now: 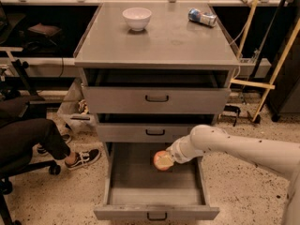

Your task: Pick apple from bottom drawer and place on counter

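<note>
The apple [162,160], small, red with yellow patches, is at the tip of my gripper [168,159], above the floor of the open bottom drawer [154,186]. My white arm reaches in from the right edge of the view. The apple sits just under the front of the middle drawer. The gripper is shut on the apple. The counter [173,43] is the broad grey top of the cabinet, well above the gripper.
A white bowl [137,18] stands at the counter's back left and a can [202,17] lies on its side at the back right. The top drawer [156,99] and middle drawer [154,132] stand slightly open. A seated person's leg and shoe [80,159] are at the left.
</note>
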